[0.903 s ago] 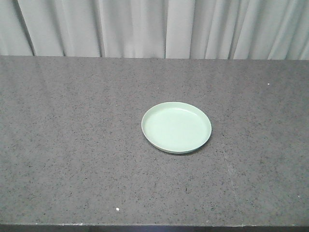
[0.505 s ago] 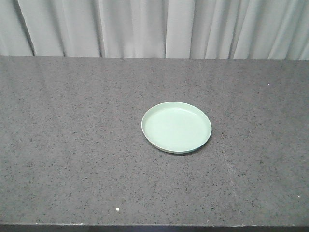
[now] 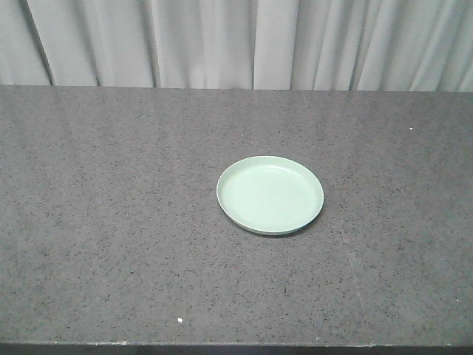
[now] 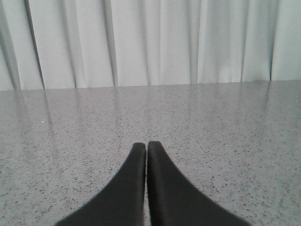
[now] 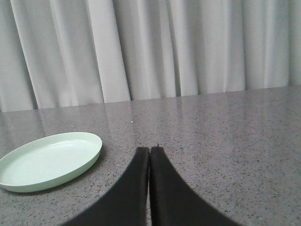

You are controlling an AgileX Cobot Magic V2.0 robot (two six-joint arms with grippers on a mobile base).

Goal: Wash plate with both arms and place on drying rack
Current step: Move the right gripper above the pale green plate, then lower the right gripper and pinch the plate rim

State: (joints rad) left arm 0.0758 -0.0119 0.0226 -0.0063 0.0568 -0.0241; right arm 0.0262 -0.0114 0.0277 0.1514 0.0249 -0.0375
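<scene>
The pale mint-green plate (image 3: 270,194) lies flat on the dark speckled countertop (image 3: 111,207), a little right of the middle. It also shows in the right wrist view (image 5: 49,160), low at the left. My right gripper (image 5: 150,149) is shut and empty, to the right of the plate and apart from it. My left gripper (image 4: 146,145) is shut and empty over bare countertop; the plate is out of its view. Neither gripper shows in the front view. The drying rack is out of view.
A pale curtain (image 3: 236,41) hangs along the far edge of the countertop. The front edge of the countertop (image 3: 236,345) runs along the bottom of the front view. A small white speck (image 3: 179,319) lies near that edge.
</scene>
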